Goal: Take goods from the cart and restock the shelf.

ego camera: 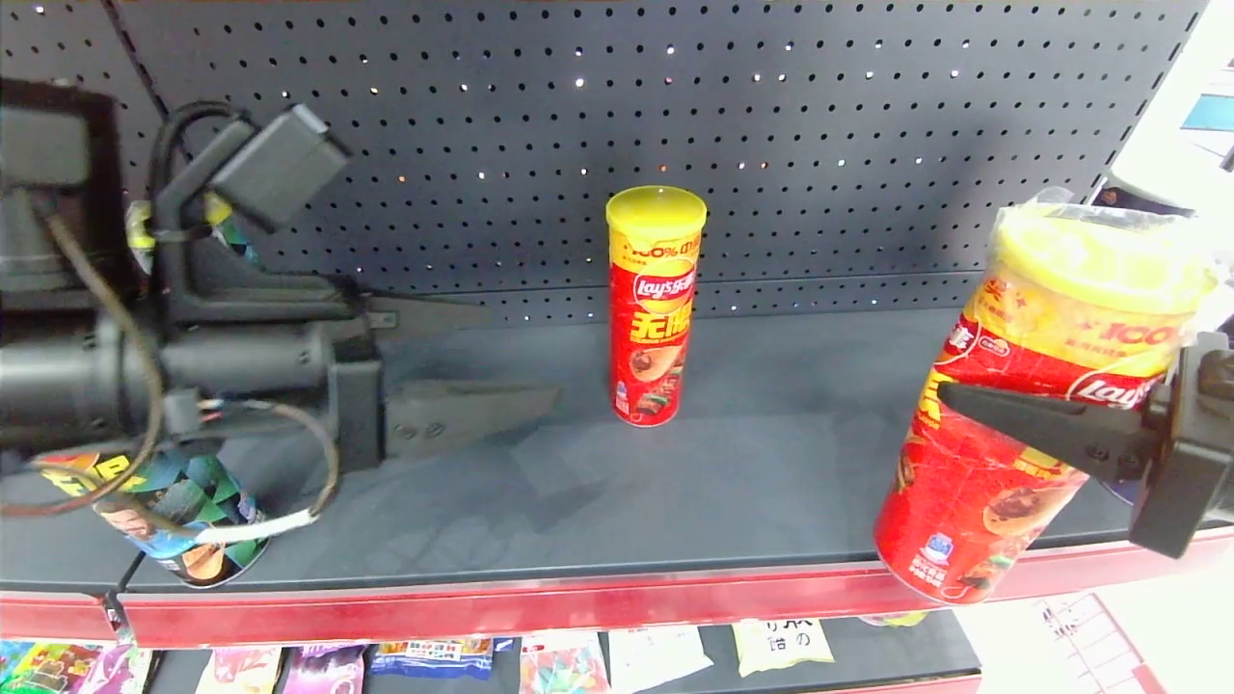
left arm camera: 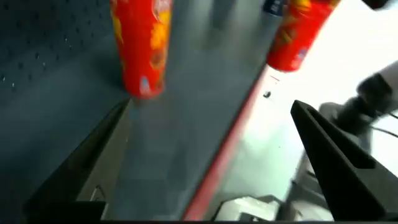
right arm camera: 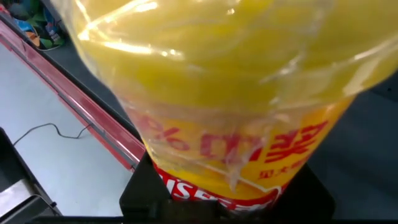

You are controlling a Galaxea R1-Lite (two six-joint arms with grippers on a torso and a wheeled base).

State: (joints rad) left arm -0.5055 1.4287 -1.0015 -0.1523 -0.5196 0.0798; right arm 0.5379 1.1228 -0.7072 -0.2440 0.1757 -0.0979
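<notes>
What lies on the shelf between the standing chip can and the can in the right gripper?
Nothing: in the head view only bare grey shelf separates the standing can from the held can.

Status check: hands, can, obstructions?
Left hand open, empty, over shelf. Right hand shut on chip can, tilted at shelf's front edge. Standing can mid-shelf, clear of both.

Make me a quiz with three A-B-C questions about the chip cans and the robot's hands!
1. Where is the standing can? A) on the shelf B) on the floor C) in a cart
2. How many red chip cans are there? A) one B) two C) five
3. The left gripper is: A) squeezing a can B) holding a bag C) open and empty
Answers: 1 A, it stands upright mid-shelf; 2 B, the standing can plus the held can in the right gripper; 3 C, it is spread wide with nothing between.
</notes>
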